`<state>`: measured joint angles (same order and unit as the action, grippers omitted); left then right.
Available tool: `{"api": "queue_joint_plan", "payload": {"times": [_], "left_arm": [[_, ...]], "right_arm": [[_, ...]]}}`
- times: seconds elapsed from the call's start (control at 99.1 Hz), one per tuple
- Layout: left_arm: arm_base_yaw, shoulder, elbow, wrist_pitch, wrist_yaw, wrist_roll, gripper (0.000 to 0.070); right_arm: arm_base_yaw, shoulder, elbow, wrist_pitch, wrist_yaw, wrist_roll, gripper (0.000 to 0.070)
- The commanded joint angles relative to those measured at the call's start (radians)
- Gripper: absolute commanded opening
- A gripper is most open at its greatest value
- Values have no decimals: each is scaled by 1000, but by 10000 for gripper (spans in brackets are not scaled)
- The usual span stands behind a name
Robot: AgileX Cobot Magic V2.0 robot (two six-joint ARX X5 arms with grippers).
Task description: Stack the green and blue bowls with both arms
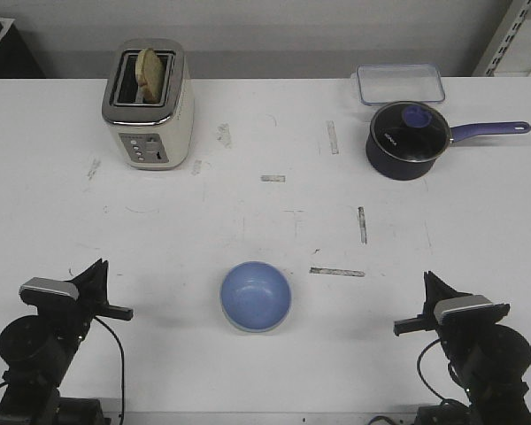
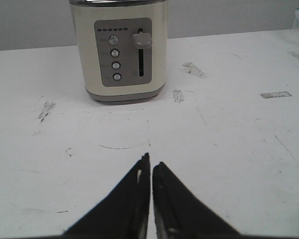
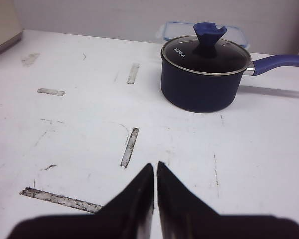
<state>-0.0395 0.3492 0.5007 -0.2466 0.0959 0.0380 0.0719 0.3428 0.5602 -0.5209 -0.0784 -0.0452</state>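
The blue bowl (image 1: 255, 295) stands upright on the white table (image 1: 265, 221) near the front edge, midway between my arms. A thin pale edge shows under its near side; I cannot tell whether that is the green bowl, which shows nowhere else. My left gripper (image 1: 100, 266) is shut and empty, raised over the table at the front left, well left of the bowl. My right gripper (image 1: 427, 279) is shut and empty at the front right, well right of the bowl. The left wrist view (image 2: 150, 162) and the right wrist view (image 3: 155, 167) show the jaws closed over bare table, with only a sliver of the bowl in view, at the lower right edge of the left wrist view.
A cream toaster (image 1: 149, 102) with bread in a slot stands at the back left, straight ahead of the left gripper (image 2: 120, 55). A navy saucepan (image 1: 407, 137) with a glass lid and purple handle stands at the back right (image 3: 202, 74). A clear lidded box (image 1: 400, 84) is behind it.
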Motion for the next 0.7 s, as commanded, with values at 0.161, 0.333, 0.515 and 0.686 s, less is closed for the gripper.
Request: {"api": "queue_joint_plan", "payload": {"times": [0.161, 0.333, 0.515, 0.686], "left_arm": [[0, -75, -41, 45, -55, -25, 1], [1, -215, -235, 210, -129, -53, 1], [1, -346, -441, 311, -126, -53, 1], [0, -345, -489, 305, -124, -53, 1]], "right_arm": [[1, 5, 2, 12, 0, -4, 0], [1, 5, 2, 12, 0, -4, 0], [1, 5, 2, 12, 0, -4, 0], [1, 5, 3, 13, 0, -4, 0]]}}
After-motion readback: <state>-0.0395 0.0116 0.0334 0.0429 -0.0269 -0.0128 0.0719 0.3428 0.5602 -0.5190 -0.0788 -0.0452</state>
